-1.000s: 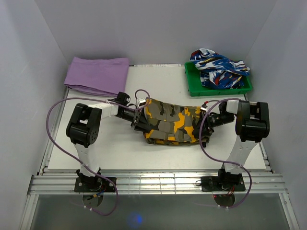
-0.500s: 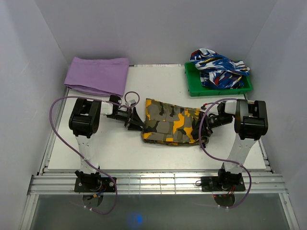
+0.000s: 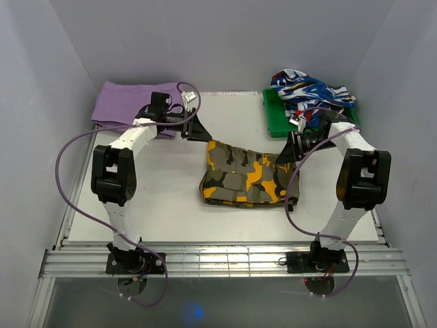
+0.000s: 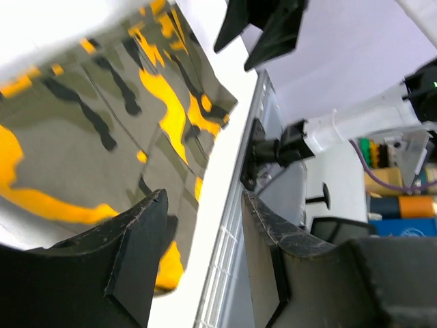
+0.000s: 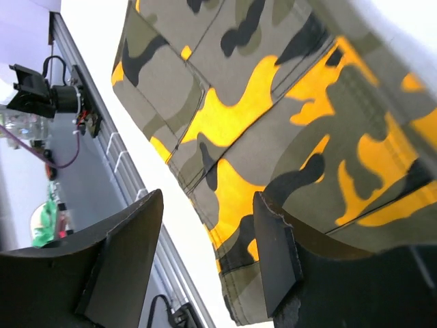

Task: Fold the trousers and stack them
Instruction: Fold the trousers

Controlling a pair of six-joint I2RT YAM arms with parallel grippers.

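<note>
Both arms pulled back off trousers (image 3: 242, 174); left gripper (image 3: 194, 128), right gripper (image 3: 285, 153) spread wide, empty. Your risk: regrab pinches top layer only, fold peels apart.

One trousers (image 3: 244, 175), one purple cloth (image 3: 130, 106), one tray (image 3: 321, 130)

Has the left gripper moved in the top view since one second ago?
Yes. The left gripper has left the left edge of the trousers and gone toward the table's far side, and is now beside the purple cloth.
</note>
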